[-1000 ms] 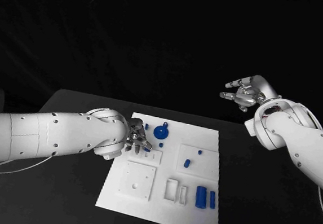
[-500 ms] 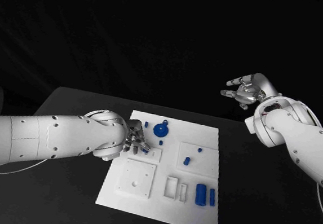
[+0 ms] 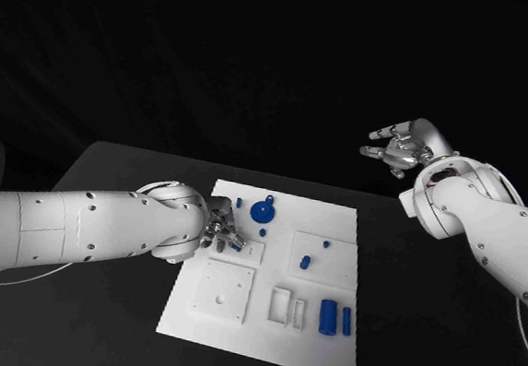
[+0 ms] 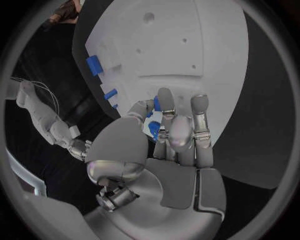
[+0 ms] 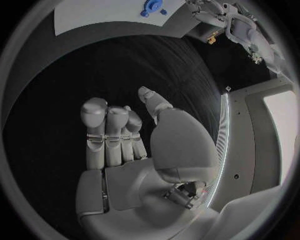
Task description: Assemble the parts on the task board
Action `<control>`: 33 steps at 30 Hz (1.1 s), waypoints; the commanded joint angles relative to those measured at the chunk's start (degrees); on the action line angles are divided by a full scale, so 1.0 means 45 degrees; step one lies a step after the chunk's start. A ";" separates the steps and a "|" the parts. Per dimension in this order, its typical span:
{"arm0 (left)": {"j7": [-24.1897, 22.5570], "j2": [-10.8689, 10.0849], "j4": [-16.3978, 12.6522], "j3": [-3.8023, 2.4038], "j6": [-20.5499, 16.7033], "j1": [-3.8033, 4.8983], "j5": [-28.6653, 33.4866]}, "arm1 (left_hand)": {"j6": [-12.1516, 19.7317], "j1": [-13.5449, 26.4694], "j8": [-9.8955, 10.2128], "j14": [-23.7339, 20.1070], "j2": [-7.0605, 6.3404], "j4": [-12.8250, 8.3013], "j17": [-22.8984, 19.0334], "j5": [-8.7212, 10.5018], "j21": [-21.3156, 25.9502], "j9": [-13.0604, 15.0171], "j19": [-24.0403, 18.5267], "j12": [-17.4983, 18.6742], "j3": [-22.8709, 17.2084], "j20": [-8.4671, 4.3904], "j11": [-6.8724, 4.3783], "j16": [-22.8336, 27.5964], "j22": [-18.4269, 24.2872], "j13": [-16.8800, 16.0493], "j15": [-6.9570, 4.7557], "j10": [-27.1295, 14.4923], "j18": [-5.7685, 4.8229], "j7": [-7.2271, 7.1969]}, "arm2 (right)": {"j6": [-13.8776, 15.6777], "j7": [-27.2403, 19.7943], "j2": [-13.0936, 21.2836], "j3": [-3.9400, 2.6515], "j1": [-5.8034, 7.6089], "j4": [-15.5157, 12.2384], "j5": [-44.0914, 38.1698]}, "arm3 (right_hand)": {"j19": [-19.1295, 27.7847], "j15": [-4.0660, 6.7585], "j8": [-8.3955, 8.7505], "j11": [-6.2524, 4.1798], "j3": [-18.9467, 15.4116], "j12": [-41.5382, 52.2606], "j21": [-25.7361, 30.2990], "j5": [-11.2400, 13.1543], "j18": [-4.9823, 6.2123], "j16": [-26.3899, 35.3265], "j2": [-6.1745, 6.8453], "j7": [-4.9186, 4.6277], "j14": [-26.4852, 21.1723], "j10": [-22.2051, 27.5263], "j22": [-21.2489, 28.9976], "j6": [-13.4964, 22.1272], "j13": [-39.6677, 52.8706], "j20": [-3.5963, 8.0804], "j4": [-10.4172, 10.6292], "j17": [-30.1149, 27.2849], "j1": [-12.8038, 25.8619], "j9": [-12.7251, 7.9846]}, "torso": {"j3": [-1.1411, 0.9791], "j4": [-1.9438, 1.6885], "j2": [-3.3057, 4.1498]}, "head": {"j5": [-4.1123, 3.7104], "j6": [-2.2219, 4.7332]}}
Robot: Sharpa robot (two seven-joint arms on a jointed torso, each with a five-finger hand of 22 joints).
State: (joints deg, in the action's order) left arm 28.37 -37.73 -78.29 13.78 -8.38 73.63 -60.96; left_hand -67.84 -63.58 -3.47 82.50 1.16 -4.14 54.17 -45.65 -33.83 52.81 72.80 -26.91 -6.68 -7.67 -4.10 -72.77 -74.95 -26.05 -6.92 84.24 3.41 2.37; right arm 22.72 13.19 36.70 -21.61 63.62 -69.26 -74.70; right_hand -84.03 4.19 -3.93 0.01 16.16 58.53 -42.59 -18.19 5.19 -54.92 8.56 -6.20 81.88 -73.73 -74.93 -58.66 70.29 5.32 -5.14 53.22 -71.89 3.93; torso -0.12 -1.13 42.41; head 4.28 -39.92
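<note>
The white task board (image 3: 256, 331) lies in the middle of the black table. My left hand (image 3: 221, 230) rests over its far left part, and thumb and fingers pinch a small blue part (image 4: 154, 128) against a white block. Beside it on the board are a round blue knob part (image 3: 262, 212), a small blue peg (image 3: 263, 235) and another peg (image 3: 307, 265). Two blue cylinders (image 3: 328, 321) stand near the front right. My right hand (image 3: 401, 148) is raised high beyond the table's far right, fingers bent, thumb apart, holding nothing (image 5: 119, 135).
A white square plate (image 3: 225, 291) and a white frame (image 3: 281, 306) sit on the board's near half. The board's edge (image 5: 94, 17) and the blue knob part (image 5: 150, 6) show far from my right hand. Bare black table surrounds the board.
</note>
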 commanded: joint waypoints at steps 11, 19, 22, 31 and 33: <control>-0.0053 0.0038 -0.0024 -0.0003 0.0288 -0.0013 -0.0176 | -0.0785 -0.0074 -0.0056 0.0079 0.0120 -0.1551 -0.0082 -0.0051 0.0047 -0.0006 0.0068 -0.0055 -0.1466 0.0038 0.0002 -0.0046 -0.0211 0.0038 -0.0021 0.0456 0.0013 -0.0656 | -0.0157 0.0065 -0.0030 -0.0008 0.0007 0.0033 -0.0008 | -0.0712 0.0014 0.0072 -0.0034 0.0061 0.0032 -0.0048 -0.0056 0.0069 0.0073 -0.0016 -0.0012 0.0108 -0.0014 -0.0517 -0.0107 -0.0003 0.0024 0.0007 0.0016 0.0153 -0.0007 | 0.0011 -0.0020 0.0008 | -0.0021 -0.0032; -0.0005 0.0031 -0.0053 -0.0005 0.0435 -0.0015 -0.0033 | -0.0816 -0.0079 -0.0066 0.0083 0.0121 -0.1569 -0.0080 -0.0080 0.0049 0.0008 0.0070 -0.0071 -0.1461 0.0036 0.0006 -0.0066 -0.0214 0.0048 -0.0019 0.0464 0.0002 -0.0662 | -0.0175 0.0091 -0.0053 -0.0007 0.0007 0.0088 -0.0010 | -0.0708 0.0015 0.0076 -0.0034 0.0045 0.0012 -0.0033 -0.0058 0.0070 0.0099 -0.0013 -0.0014 0.0106 0.0000 -0.0503 -0.0100 -0.0020 0.0025 0.0001 0.0017 0.0160 -0.0010 | 0.0012 -0.0030 0.0012 | -0.0009 -0.0063; 0.0010 0.0032 -0.0058 -0.0005 0.0471 -0.0015 0.0006 | -0.0817 -0.0072 -0.0063 0.0080 0.0121 -0.1583 -0.0087 -0.0109 0.0046 0.0029 0.0074 -0.0085 -0.1465 0.0033 0.0006 -0.0070 -0.0215 0.0049 -0.0019 0.0465 -0.0002 -0.0661 | -0.0181 0.0096 -0.0063 -0.0007 0.0007 0.0108 -0.0010 | -0.0708 0.0015 0.0076 -0.0034 0.0045 0.0012 -0.0033 -0.0058 0.0070 0.0099 -0.0013 -0.0014 0.0106 0.0000 -0.0503 -0.0100 -0.0020 0.0025 0.0001 0.0017 0.0160 -0.0010 | 0.0014 -0.0033 0.0009 | -0.0014 -0.0067; 0.0080 0.0038 -0.0039 -0.0006 0.0580 -0.0015 0.0043 | -0.0825 -0.0056 -0.0065 0.0079 0.0132 -0.1611 -0.0090 -0.0147 0.0044 0.0081 0.0071 -0.0099 -0.1481 0.0031 0.0008 -0.0082 -0.0216 0.0057 -0.0020 0.0460 -0.0005 -0.0664 | -0.0207 0.0121 -0.0075 -0.0006 0.0007 0.0149 -0.0013 | -0.0702 0.0014 0.0076 -0.0033 0.0023 -0.0006 0.0008 -0.0054 0.0073 0.0142 -0.0015 -0.0015 0.0105 0.0016 -0.0477 -0.0094 -0.0037 0.0024 -0.0014 0.0009 0.0147 -0.0010 | 0.0018 -0.0041 0.0011 | -0.0028 -0.0059; 0.0108 0.0041 -0.0028 -0.0006 0.0626 -0.0015 0.0044 | -0.0825 -0.0056 -0.0065 0.0079 0.0132 -0.1611 -0.0090 -0.0147 0.0044 0.0081 0.0071 -0.0099 -0.1481 0.0031 0.0008 -0.0082 -0.0216 0.0057 -0.0020 0.0460 -0.0005 -0.0664 | -0.0213 0.0126 -0.0078 -0.0006 0.0007 0.0159 -0.0015 | -0.0702 0.0014 0.0076 -0.0033 0.0023 -0.0006 0.0008 -0.0054 0.0073 0.0142 -0.0015 -0.0015 0.0105 0.0016 -0.0477 -0.0094 -0.0037 0.0024 -0.0014 0.0009 0.0147 -0.0010 | 0.0018 -0.0041 0.0011 | -0.0028 -0.0059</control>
State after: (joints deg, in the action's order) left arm 28.44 -37.63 -78.38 13.70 -7.09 73.63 -61.16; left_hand -67.96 -63.71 -3.48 82.50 1.30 -4.36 53.85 -46.11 -33.83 53.10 72.80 -27.17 -6.59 -7.67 -4.07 -72.77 -74.92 -25.88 -6.91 84.27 3.39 2.49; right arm 22.50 13.73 36.40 -21.61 63.62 -68.57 -74.70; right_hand -84.04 4.19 -3.94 0.02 16.16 58.53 -42.59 -18.19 5.15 -54.46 8.37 -6.24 81.88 -73.74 -74.92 -58.87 70.17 5.32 -5.14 53.22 -71.71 3.94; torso -0.03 -1.30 42.46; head 4.15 -40.19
